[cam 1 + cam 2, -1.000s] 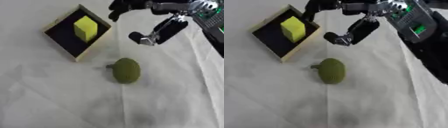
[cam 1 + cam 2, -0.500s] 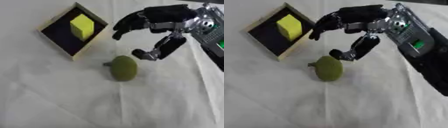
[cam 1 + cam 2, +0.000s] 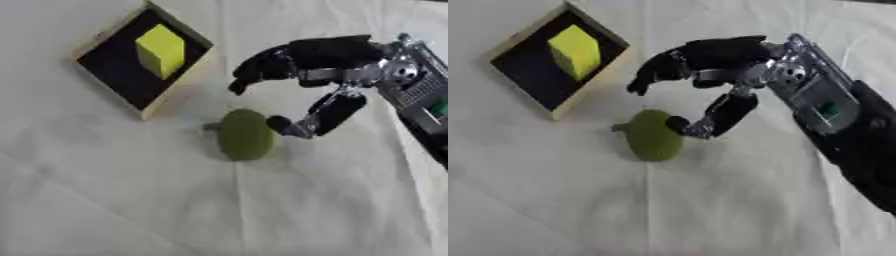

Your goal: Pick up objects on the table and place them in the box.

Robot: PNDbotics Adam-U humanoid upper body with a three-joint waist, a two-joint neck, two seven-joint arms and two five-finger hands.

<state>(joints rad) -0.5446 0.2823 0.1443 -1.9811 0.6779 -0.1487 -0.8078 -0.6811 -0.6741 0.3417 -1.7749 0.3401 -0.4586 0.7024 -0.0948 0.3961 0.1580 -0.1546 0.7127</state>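
Plainly, no writing shows anywhere. Coming in from the right, the right hand [image 3: 710, 75] is spread wide over the green fruit [image 3: 244, 135] (stem pointing left); its thumb seems to touch the fruit's right side, fingers arched above. Up left, the box [image 3: 92, 47] holds a yellow block [image 3: 160, 50]. Bare white cloth [image 3: 131, 210] lies open below.

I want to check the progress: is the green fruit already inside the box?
No, the green fruit lies on the white cloth outside the box, which holds only a yellow block.
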